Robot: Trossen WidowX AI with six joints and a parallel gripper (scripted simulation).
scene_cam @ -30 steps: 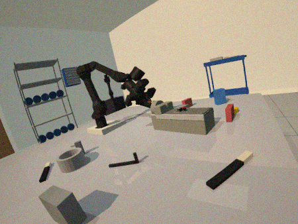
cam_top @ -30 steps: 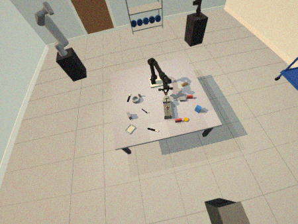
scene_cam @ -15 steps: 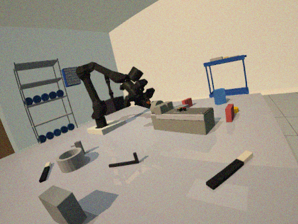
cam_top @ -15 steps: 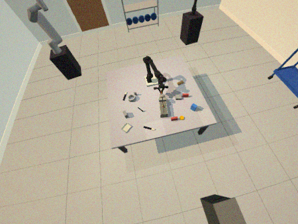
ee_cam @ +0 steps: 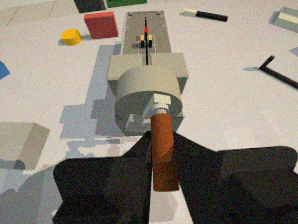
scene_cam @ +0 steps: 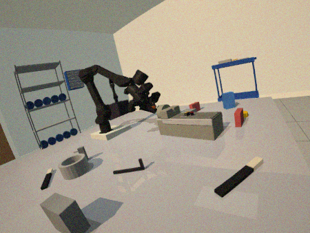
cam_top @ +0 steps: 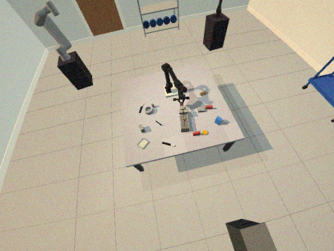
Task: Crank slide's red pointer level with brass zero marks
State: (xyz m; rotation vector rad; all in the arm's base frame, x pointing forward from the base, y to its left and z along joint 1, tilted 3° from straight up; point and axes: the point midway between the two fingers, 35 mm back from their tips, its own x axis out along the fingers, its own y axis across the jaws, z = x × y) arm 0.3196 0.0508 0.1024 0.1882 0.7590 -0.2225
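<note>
Crank machine [cam_top: 185, 124] [scene_cam: 187, 129] [ee_cam: 131, 75]: on the surface [cam_top: 148, 156] [scene_cam: 165, 203] [ee_cam: 240, 100], its crank end toward the arm [cam_top: 168, 79] [scene_cam: 98, 103]. I take the machine as landmark.

Jaws [cam_top: 181, 99] [scene_cam: 153, 109]: pinching the orange-brown crank handle [ee_cam: 164, 150] at the machine's near end. Handle lies lengthwise between the fingers, its crank-side end poking past them.

Red pointer [ee_cam: 146, 30]: on top of the machine, beyond the brass zero marks [ee_cam: 146, 40] as the wrist view has it, by my reading not level. A dark rod passes between the marks.

Step in hand, I judge: turning. Carry the handle round the hub's axis in a small, even arc, wrist following, grip firm enough not to slip but not dragging the handle sideways. Which way draws the pointer back I can't tell; try a slight turn, watch the pointer, reverse if it departs. Slow down near the marks; overshoot is likely. Open squarely at the end, so the release doesn't nudge the crank.

Around the machine: pale grey block [cam_top: 201, 109] [ee_cam: 22, 142] beside the crank end, possibly close to a wide elbow or finger swing. Red block [cam_top: 197, 133] [scene_cam: 238, 117] [ee_cam: 101, 25] and yellow disc [cam_top: 205, 132] [scene_cam: 245, 114] [ee_cam: 71, 37] beside the far end, out of the way. Grey ring [cam_top: 149, 110] [scene_cam: 74, 167] well apart, on the opposite side from those.
</note>
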